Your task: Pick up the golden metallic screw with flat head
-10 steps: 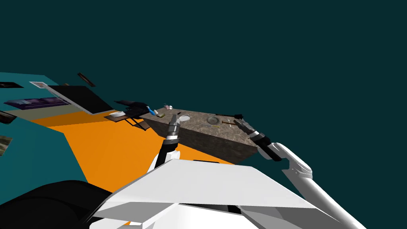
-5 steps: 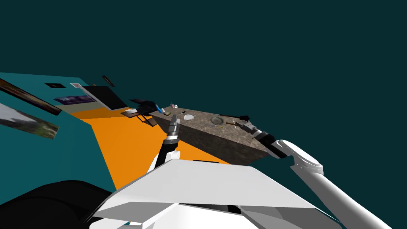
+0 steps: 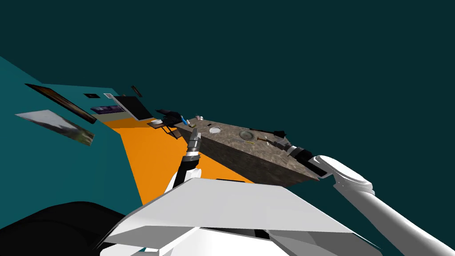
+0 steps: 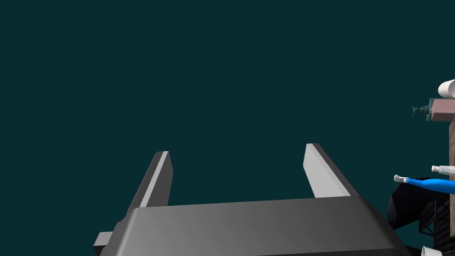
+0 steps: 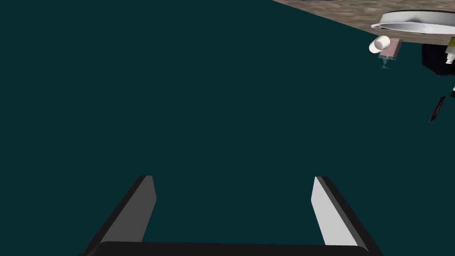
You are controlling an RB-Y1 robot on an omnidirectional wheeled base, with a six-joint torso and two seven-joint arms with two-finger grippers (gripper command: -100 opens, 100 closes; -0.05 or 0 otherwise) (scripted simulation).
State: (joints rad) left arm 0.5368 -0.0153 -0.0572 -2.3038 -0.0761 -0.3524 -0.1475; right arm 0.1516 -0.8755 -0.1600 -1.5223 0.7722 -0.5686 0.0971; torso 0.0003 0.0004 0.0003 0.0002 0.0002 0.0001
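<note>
Screw [image 3: 260, 139] lies on mottled brown table [image 3: 266, 162] over orange floor [image 3: 151, 151].

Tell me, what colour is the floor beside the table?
Bright orange. The head view shows the floor best, beside the mottled brown table.

The left gripper [image 4: 237, 153] is held up in front, fingers wide apart. The right gripper [image 5: 233, 182] is stretched far forward, fingers apart too.

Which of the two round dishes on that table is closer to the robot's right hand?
The grey dish, near the middle of the table. The white dish sits farther along the table from the right gripper, which is open.
</note>
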